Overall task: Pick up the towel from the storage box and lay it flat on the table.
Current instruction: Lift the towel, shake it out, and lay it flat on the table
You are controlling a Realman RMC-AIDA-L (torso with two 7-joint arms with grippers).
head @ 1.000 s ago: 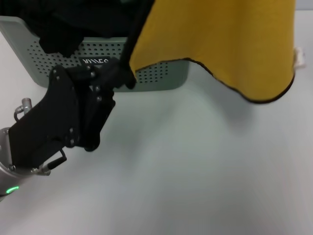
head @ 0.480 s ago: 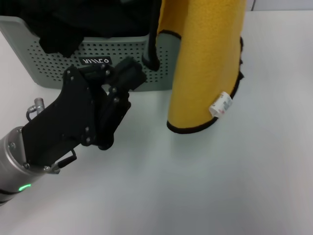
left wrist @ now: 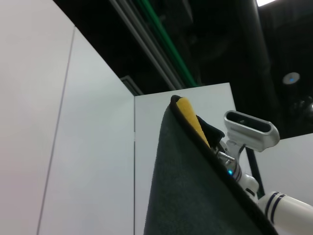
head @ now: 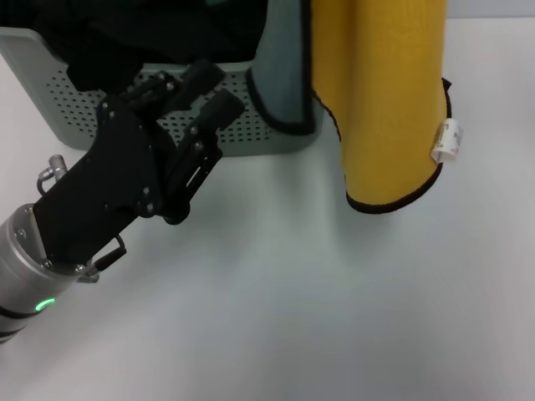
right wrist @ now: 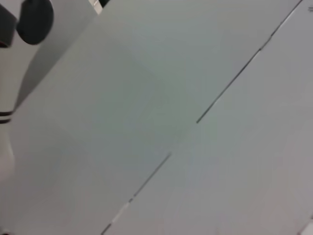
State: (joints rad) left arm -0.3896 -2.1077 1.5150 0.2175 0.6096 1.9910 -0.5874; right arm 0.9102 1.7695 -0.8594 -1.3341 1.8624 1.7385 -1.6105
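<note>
Yellow cloth with black stitched edging, the towel (head: 389, 100) hangs in folds from above the head view's upper edge, its lower hem well above the table (head: 334, 317) and to the right of the storage box (head: 50, 92). A grey-green underside of the towel (left wrist: 195, 196) hangs in front of the box's right front corner. A small white care tag (head: 445, 140) sticks out from the towel's right edge; no writing on it can be read. The box's black label is hidden behind the left gripper (head: 205, 96), whose fingers stand apart in front of the perforated front wall, holding nothing. Black fabric (head: 125, 33) is bunched inside the box. The right arm shows behind the towel in the left wrist view.
</note>
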